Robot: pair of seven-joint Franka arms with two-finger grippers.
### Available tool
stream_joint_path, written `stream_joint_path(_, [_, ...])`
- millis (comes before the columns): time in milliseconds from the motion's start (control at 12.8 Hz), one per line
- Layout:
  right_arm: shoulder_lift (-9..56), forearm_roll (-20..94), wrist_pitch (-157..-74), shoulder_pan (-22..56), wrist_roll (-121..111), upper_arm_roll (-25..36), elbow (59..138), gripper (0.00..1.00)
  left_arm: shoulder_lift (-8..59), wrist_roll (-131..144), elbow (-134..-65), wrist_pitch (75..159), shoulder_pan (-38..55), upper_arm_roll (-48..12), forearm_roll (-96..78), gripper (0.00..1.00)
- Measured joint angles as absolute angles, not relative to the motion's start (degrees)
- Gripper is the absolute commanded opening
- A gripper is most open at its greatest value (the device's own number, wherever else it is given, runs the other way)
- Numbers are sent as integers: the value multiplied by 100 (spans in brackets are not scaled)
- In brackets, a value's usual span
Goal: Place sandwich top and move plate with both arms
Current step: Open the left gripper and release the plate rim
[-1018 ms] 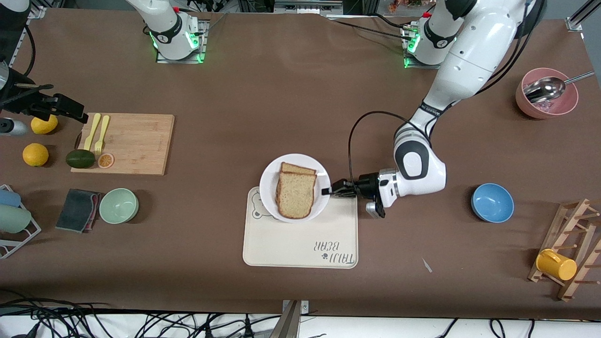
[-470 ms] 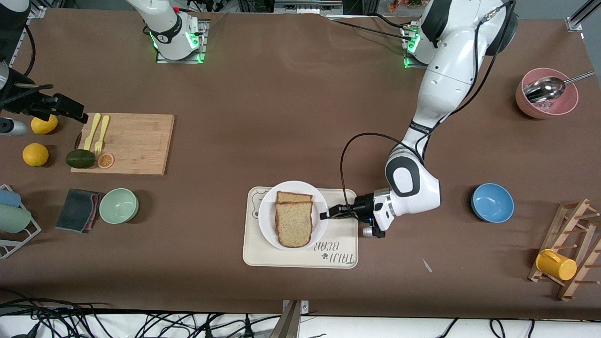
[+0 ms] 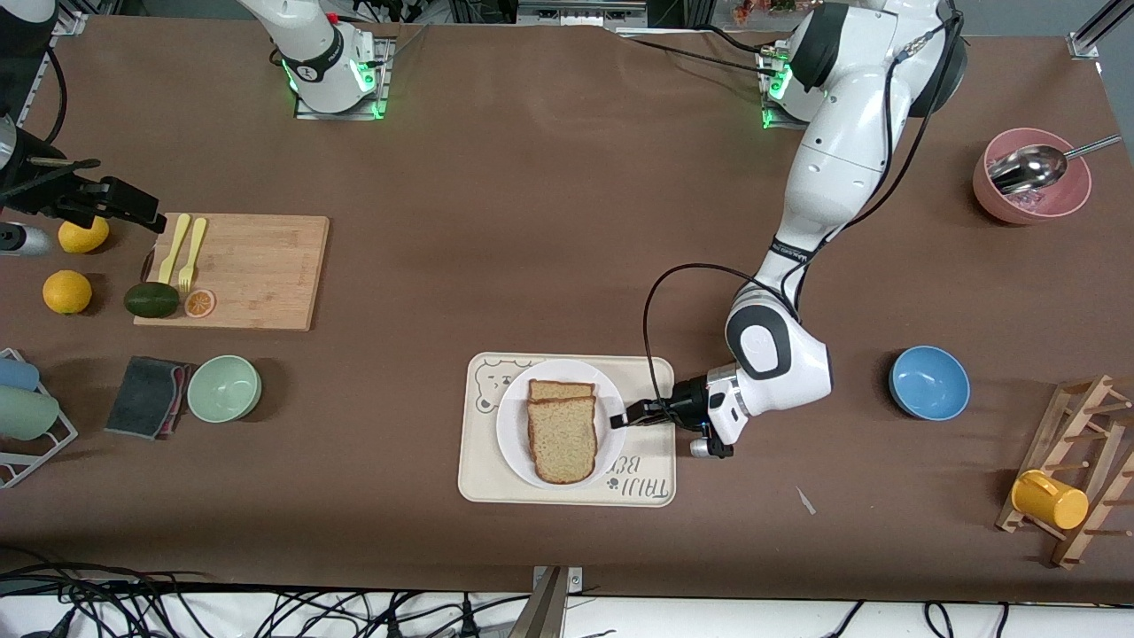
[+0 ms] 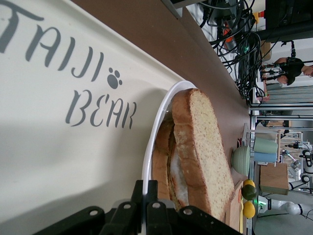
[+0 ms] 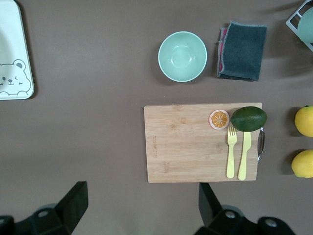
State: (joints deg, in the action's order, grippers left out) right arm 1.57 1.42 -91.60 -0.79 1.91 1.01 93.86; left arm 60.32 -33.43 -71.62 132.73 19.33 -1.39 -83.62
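Observation:
The white plate (image 3: 509, 425) is over the cream bear tray (image 3: 567, 489); I cannot tell if it rests on it. On the plate the sandwich top (image 3: 563, 439) lies on a second slice, with white egg between them in the left wrist view. My left gripper (image 3: 616, 418) is shut on the plate's rim at the side toward the left arm's end. The left wrist view shows its fingers (image 4: 140, 191) pinching the thin rim (image 4: 156, 127) next to the bread (image 4: 205, 152). My right gripper (image 3: 146, 215) waits open and empty above the table by the cutting board (image 5: 190, 142).
The cutting board (image 3: 235, 270) holds a yellow fork and knife, an avocado and an orange slice. A green bowl (image 3: 224, 387) and dark cloth (image 3: 146, 396) lie nearer the front camera. A blue bowl (image 3: 928, 382), pink bowl (image 3: 1030, 186) and mug rack (image 3: 1072, 478) are at the left arm's end.
My left gripper has drawn the plate with the sandwich toward the front camera, from the tray's farther edge to over the tray's middle. The right arm has not moved.

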Motion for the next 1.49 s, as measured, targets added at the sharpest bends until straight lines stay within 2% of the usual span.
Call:
stream_joint_path(235, [148,140,-9158,-80,191,104,9385,100,6092,-3367,-7142,13273,1933,-140,-8392,0])
stream_joint_path(392, [139,139,-9155,-80,191,108,9385,100,6119,-3495,-7118,13273,1933,-141,-8567,35])
stream_joint_path(627, [135,138,-9167,-86,189,209,9385,100,6129,-3547,-7114,13271,1933,-145,-8656,37])
stream_joint_path(705, [132,136,-9185,-87,189,226,9381,100,6129,-3549,-7109,13271,1929,-145,-8656,46])
stream_joint_path(861, [120,134,-9215,-86,188,227,9379,100,6129,-3559,-7093,13271,1924,-143,-8656,100])
stream_joint_path(1488, [118,102,-9486,-73,187,170,9379,100,5963,-3659,-7068,13253,1823,-115,-8398,100])
